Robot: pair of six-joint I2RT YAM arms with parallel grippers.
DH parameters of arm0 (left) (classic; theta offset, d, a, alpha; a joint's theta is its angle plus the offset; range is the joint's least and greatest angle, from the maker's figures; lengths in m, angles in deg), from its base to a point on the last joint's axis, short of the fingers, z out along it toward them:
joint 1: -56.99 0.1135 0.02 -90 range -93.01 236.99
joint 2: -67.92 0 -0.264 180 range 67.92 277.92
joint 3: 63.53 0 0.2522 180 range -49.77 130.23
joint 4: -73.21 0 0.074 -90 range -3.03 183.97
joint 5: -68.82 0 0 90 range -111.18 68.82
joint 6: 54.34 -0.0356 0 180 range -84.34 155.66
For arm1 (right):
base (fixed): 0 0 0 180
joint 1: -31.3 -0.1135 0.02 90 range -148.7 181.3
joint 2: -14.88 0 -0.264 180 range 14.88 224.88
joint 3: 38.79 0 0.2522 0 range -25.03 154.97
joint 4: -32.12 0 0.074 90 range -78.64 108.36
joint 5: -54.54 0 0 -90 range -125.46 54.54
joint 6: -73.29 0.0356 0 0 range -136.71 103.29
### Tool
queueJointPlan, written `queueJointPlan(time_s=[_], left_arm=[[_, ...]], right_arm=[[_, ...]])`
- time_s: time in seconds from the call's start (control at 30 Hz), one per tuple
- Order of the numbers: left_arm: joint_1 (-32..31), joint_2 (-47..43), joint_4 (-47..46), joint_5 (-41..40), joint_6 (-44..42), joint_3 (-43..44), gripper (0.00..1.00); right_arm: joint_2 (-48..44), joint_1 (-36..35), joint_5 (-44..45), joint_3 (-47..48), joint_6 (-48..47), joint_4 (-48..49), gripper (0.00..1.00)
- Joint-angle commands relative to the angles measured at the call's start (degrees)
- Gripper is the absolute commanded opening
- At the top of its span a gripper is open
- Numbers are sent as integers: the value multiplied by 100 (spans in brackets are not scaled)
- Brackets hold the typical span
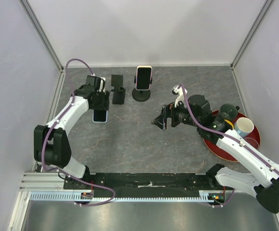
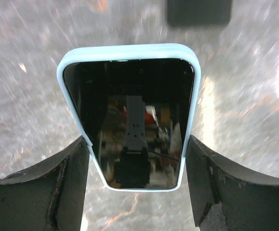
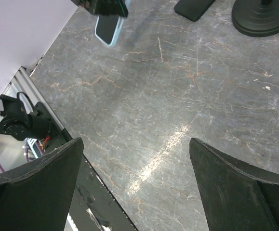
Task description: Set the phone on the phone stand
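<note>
Top external view, from the left: the left gripper (image 1: 99, 107) is clamped on the phone (image 1: 99, 117), which juts out past the fingertips toward the near edge. Its long axis runs near to far, roughly in line with the gripper. The left wrist view shows the fingers (image 2: 57, 183) pressed against the two long sides of its pale blue case, screen facing the camera. The blurred table (image 1: 129, 144) behind it suggests the phone is off the surface, though I cannot tell how far.

Just to the right of the gripper, and a little farther back, stands the empty black stand (image 1: 117, 90). The move turns on this: the phone must go right and away from the arm bases, and it probably needs tilting to meet the stand's back plate. The left arm is clearly the nearer one and already has the load.

Close on the stand's right is a second stand (image 1: 141, 94) already carrying another phone (image 1: 143, 77), so drifting too far right could bump it. The side wall is near on the left.

Farther right, the right gripper (image 1: 159, 121) hangs spread wide and empty over bare table, well apart from both stands. A red tray (image 1: 219, 150) with cups lies beyond it, out of the way.
</note>
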Motion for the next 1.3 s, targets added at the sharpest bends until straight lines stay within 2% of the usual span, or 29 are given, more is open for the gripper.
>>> queueJointPlan(time_s=[0.0, 0.13, 0.23, 0.47, 0.73, 1.27], left_arm=[[-14, -358, -1587, -271, 726, 570, 2], [-23, -104, -2694, -357, 1176, 764, 2], [-58, 274, -3512, -717, 1264, 940, 2], [-269, 1118, -5068, -1131, 580, 1222, 2], [-585, 1602, -5605, -1465, 140, 1327, 2], [-876, 1593, -5896, -1711, -98, 853, 2]], right_arm=[[4, -20, 338, 327, -41, 45, 98], [-66, -29, 601, 389, -40, 36, 98], [-189, -29, 795, 398, -67, 10, 98], [-330, -20, 1164, 442, -128, -43, 98], [-190, -20, 1331, 486, -172, -34, 98], [-172, -20, 1305, 433, -146, -34, 98]])
